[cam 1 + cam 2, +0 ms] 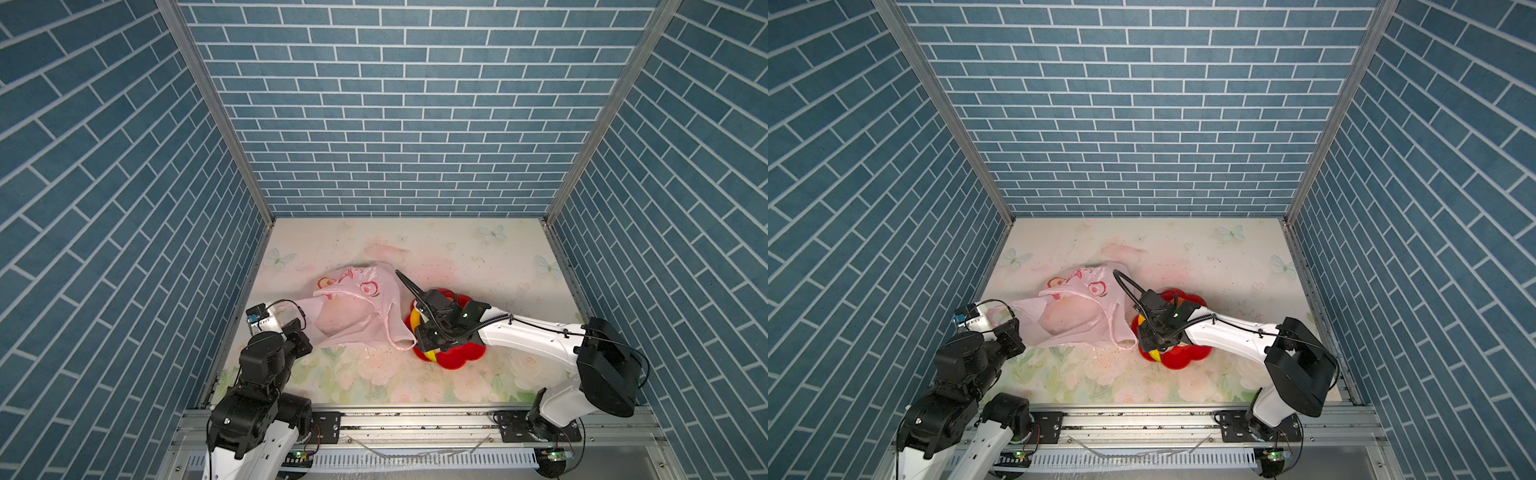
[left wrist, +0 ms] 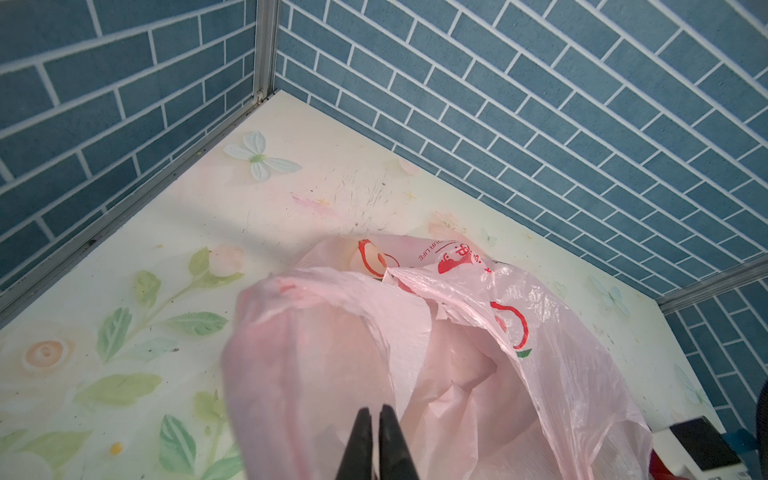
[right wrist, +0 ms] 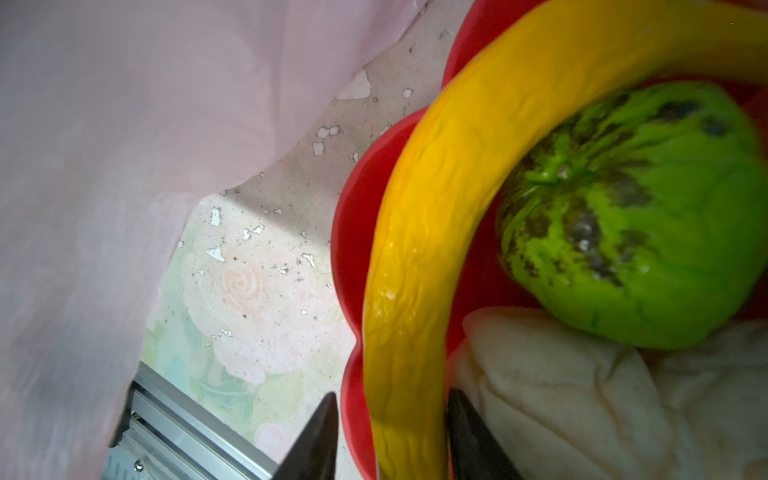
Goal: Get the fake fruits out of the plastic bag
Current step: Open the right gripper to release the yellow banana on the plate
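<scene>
The pale-pink plastic bag lies left of centre in both top views, one edge stretched out to my left gripper, which is shut on its film. What is inside the bag cannot be made out. A yellow banana lies curved over the rim of the red bowl, beside a green fruit and a cream bumpy one. My right gripper is open. Its jaws stand on either side of the banana, and one finger is clear of it.
The red flower-shaped bowl stands just right of the bag, under the right wrist. A loose bag handle hangs beside the bowl. Blue brick walls close in three sides, and a metal rail runs along the front edge.
</scene>
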You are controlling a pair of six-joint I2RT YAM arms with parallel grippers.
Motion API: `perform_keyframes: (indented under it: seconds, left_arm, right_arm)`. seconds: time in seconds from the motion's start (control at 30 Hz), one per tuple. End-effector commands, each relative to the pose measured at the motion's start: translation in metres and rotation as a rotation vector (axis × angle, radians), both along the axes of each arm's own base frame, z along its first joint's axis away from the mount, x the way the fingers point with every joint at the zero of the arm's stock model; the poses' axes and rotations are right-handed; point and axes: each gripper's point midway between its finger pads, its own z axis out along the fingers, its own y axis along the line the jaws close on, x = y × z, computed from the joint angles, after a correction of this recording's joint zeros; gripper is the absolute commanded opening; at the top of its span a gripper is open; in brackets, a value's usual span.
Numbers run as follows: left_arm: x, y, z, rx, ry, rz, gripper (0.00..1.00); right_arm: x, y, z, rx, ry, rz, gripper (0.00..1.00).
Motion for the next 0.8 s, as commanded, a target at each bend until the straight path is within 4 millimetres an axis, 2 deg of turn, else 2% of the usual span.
perform_keyframes:
  seconds: [0.0,0.53,0.77]
  left_arm:
    - [-0.002,0.000,-0.001,0.005,-0.008,-0.008,0.09]
    - [-0.001,-0.001,-0.001,0.003,-0.009,-0.009,0.09]
    - [0.000,-0.001,-0.002,0.003,-0.008,-0.011,0.09]
  right_arm:
    - [0.002,-0.007,0.008,-0.028,-0.017,-0.029,0.45]
    - [0.005,-0.008,0.020,-0.030,-0.042,-0.027,0.48]
    - [0.008,0.001,0.027,-0.009,-0.056,-0.011,0.49]
